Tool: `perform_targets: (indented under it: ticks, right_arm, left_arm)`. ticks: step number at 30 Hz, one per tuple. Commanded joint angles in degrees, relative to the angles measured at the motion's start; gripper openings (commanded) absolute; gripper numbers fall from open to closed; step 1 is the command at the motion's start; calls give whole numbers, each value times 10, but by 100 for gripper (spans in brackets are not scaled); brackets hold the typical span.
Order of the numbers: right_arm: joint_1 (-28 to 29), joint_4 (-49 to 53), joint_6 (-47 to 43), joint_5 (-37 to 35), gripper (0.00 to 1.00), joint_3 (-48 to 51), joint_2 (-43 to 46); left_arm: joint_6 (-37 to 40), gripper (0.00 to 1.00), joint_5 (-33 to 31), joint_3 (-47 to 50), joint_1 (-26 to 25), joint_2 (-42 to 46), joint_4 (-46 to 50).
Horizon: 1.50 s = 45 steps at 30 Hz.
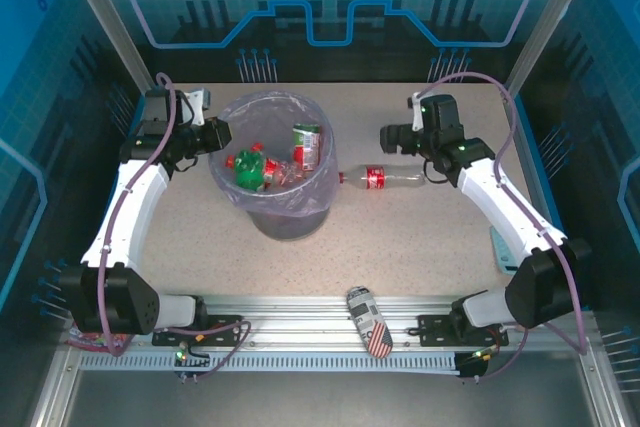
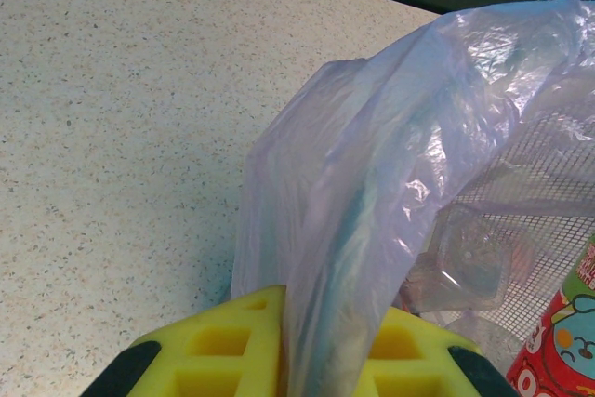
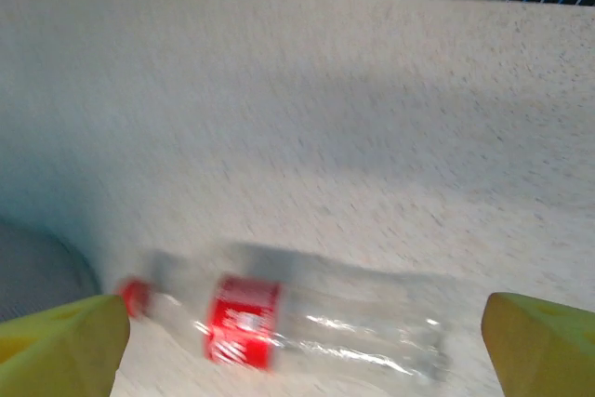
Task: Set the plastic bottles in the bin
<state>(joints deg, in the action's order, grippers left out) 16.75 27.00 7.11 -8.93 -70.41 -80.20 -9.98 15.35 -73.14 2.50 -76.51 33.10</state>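
**A:** What does the left gripper (image 1: 213, 135) have?

**B:** Its yellow pads (image 2: 223, 346) are nearly together. They pinch the left rim of the round grey bin (image 1: 285, 222) through its translucent pale-lilac plastic bag (image 2: 372, 183), and the film runs up between them.

**A:** And the right gripper (image 1: 390, 137)?

**B:** It is spread wide and holds nothing. From the right wrist, its yellow fingertips (image 3: 65, 341) sit at the two lower corners. A small clear plastic bottle (image 3: 316, 323) lies on its side between and beyond them, and I see no contact.

**A:** Where is that bottle on the speckled counter (image 1: 420, 237)?

**B:** Just right of the bin, with its red cap pointing at the bin wall and a red label near the neck.

**A:** What is in the bin?

**B:** A green plastic bottle (image 1: 246, 169) with a red cap lies on the left, and crumpled clear red-labelled bottles (image 1: 280, 173) lie in the middle. A red-and-green labelled container (image 1: 307, 145) stands upright on the right.

**A:** Anything else?

**B:** A flag-patterned can (image 1: 368, 320) lies on the metal rail (image 1: 300, 319) at the near edge, well apart from the bin
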Motion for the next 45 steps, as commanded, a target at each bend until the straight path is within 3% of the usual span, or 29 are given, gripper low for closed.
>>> perform_targets:
  ticks: [1,5,10,29,35,39,45]
  right_arm:
    - [-16,147,-325,44,100,-27,-20]
    - [-19,196,-554,109,100,-43,-46]
    - [-11,236,-654,134,100,-88,-116]
    - [14,102,-744,109,100,-209,-402]
    - [19,68,-734,120,98,-216,-433]
    - [21,57,-731,117,94,-211,-435]
    - [18,50,-730,113,77,-202,-433]
  left_arm:
    - [21,0,-12,15,-1,-19,19]
    - [23,0,-15,15,-4,-14,20]
    - [22,0,-17,15,-5,-12,20]
    - [27,0,-22,15,-5,-16,20]
    - [27,0,-24,15,-5,-17,21]
    - [27,0,-21,14,-5,-20,21]
    - [27,0,-23,14,-5,-18,21]
